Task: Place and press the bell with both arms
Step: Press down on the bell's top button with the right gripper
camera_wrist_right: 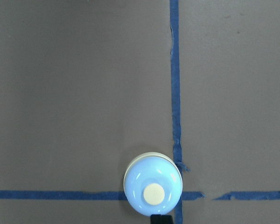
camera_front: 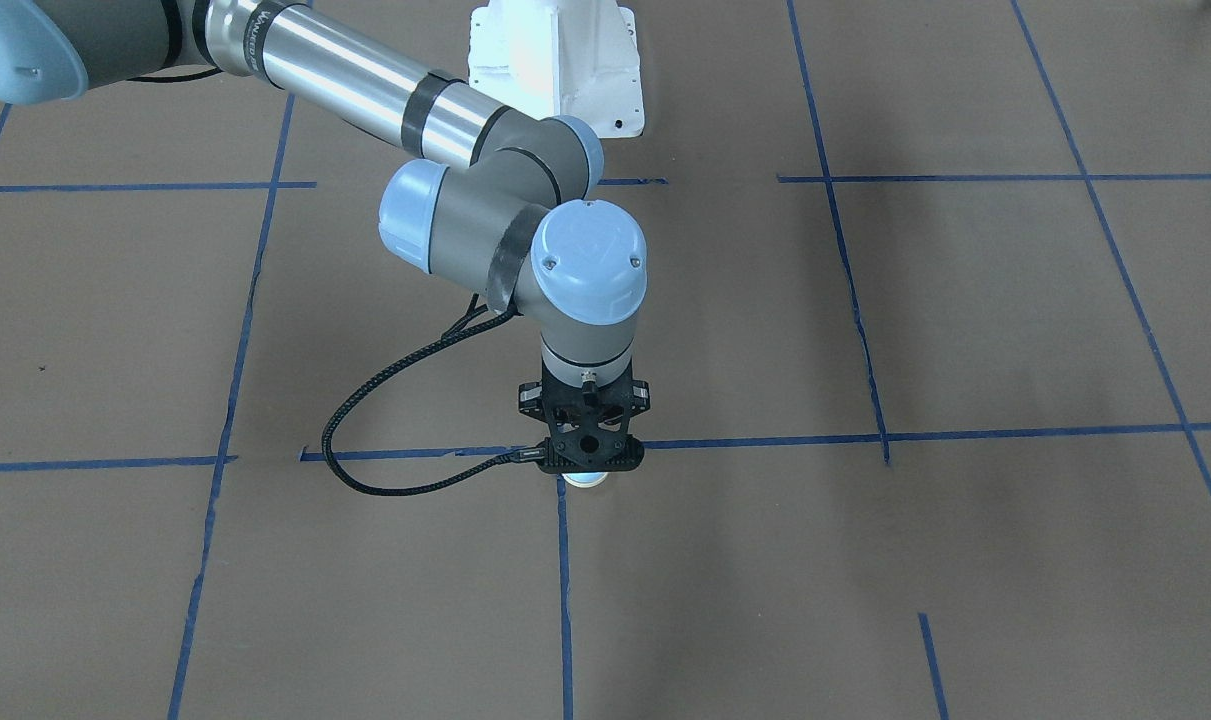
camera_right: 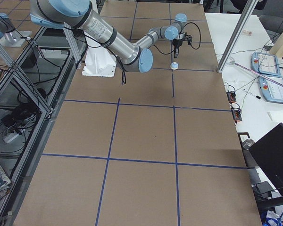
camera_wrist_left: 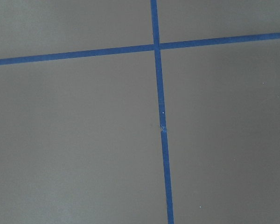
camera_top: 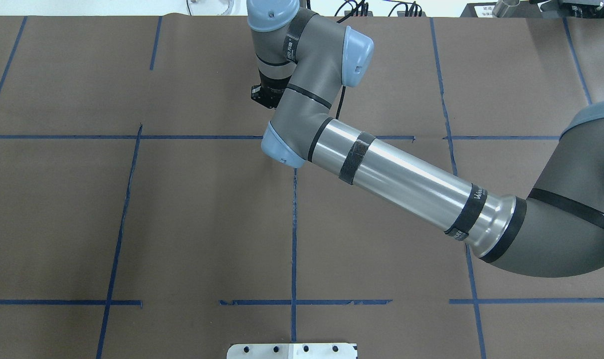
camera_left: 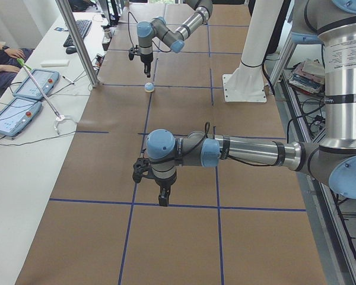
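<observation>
Your right claw (camera_wrist_right: 161, 220) looks pressed together above the bell (camera_wrist_right: 153, 191), bottom centre; descend off the button (camera_wrist_right: 154, 193) and it may skid. Left claw (camera_left: 164, 200): cannot tell.

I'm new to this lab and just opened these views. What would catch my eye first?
The small light-blue bell stands out, sitting at a crossing of blue tape lines on the brown table. The right arm's pincer hangs straight above it, not touching, while the left arm's pincer hovers over another tape line nearer the table's left end.
</observation>
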You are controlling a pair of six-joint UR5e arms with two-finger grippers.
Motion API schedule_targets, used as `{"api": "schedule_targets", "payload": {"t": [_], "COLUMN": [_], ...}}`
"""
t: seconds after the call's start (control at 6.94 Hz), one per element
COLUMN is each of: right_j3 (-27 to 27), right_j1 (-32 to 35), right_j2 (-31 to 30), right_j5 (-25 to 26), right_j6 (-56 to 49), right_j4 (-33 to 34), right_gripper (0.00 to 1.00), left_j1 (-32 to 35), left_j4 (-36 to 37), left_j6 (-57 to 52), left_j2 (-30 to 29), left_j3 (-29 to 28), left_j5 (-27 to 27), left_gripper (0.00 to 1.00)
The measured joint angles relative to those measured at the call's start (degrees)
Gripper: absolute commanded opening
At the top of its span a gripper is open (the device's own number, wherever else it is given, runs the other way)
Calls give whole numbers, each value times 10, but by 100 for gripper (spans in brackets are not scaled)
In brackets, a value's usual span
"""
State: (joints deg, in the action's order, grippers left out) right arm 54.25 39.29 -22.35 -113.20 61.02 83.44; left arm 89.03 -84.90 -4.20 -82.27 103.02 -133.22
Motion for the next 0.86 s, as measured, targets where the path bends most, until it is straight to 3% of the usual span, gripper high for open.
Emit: {"api": "schedule_targets", "payload": {"t": [0.86], "right_j3": [-54], "right_j1": [-22], "right_j2": [7], "right_j5": [34], "right_j6": [3], "right_j4": [-40], "right_gripper": [0], "left_j1": [0], "left_j4": [0], "left_j6": [1], "left_j2": [0], "left_j3": [3], "left_j5": [0], "left_gripper": [100]}}
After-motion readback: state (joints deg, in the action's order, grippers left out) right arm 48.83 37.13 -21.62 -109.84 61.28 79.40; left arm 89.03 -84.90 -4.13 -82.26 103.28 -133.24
